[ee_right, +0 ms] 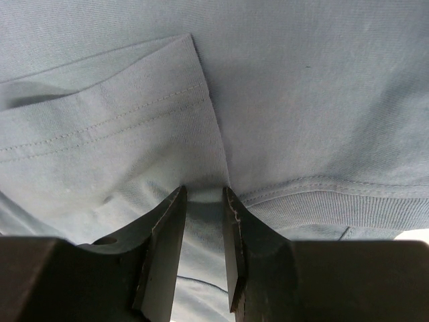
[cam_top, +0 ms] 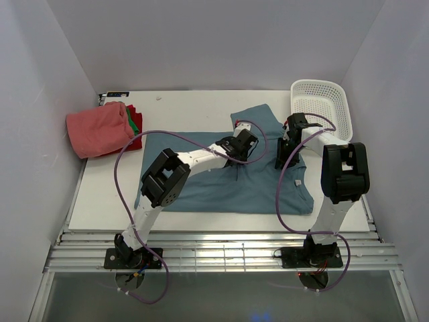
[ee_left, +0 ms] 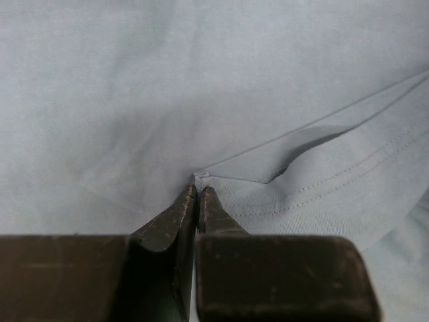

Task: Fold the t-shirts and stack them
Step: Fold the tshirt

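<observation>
Teal t-shirt spread mid-table, top part hidden under arms. Left gripper pinched tight on hem corner; right gripper part open over fabric beside collar. Pink t-shirt tops far-left pile, hiding most of green t-shirt and red t-shirt.

Left arm reaches forward and to the right, elbow folded low, wrist tipped down. Left gripper is pinched almost completely together, a corner of the teal-blue t-shirt nipped at its very tips. Right arm stands tall, forearm angling forward and left, wrist pointing down. Right gripper has its jaws a little apart, empty just over the same shirt.
</observation>
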Robot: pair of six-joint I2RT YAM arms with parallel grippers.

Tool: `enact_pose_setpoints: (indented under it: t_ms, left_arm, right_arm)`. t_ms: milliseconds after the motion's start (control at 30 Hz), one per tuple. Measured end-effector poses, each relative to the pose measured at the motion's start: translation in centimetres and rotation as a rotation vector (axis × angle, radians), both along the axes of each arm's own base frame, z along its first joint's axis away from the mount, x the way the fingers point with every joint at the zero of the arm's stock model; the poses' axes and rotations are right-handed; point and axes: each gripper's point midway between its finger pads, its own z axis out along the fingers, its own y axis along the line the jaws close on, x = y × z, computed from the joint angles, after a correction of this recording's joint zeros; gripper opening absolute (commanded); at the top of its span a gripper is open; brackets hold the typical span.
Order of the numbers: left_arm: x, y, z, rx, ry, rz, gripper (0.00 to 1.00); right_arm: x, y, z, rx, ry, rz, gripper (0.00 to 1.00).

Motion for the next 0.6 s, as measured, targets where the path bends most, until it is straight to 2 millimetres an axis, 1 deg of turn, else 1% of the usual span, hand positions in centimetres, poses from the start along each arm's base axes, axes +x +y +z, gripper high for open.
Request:
enact_pose_setpoints:
  t_ms: [200,333,433,533,567,600]
  left_arm:
    - [0.6,0.6,0.0,0.000,-0.001,0.015,0.15]
    - [0.8,0.8,0.1,0.007,-0.005,0.009,0.26]
    - [1.0,1.0,0.1,0.019,-0.013,0.006,0.31]
    - [1.4,1.4,0.3,0.030,-0.022,0.010,0.42]
    - [1.5,1.6,0.5,0.032,-0.027,0.012,0.48]
    - [1.6,1.7,0.8,0.034,-0.034,0.013,0.51]
  right_arm:
    - [0.0,0.0,0.0,-0.001,0.000,0.000,0.34]
    - [0.0,-0.1,0.0,-0.002,0.000,0.000,0.34]
    - [0.0,-0.1,0.0,-0.004,0.000,-0.001,0.34]
    - [0.0,-0.1,0.0,-0.007,0.001,-0.002,0.34]
    - [0.0,-0.2,0.0,-0.008,0.000,-0.002,0.34]
    - [0.0,-0.2,0.0,-0.008,-0.001,-0.002,0.34]
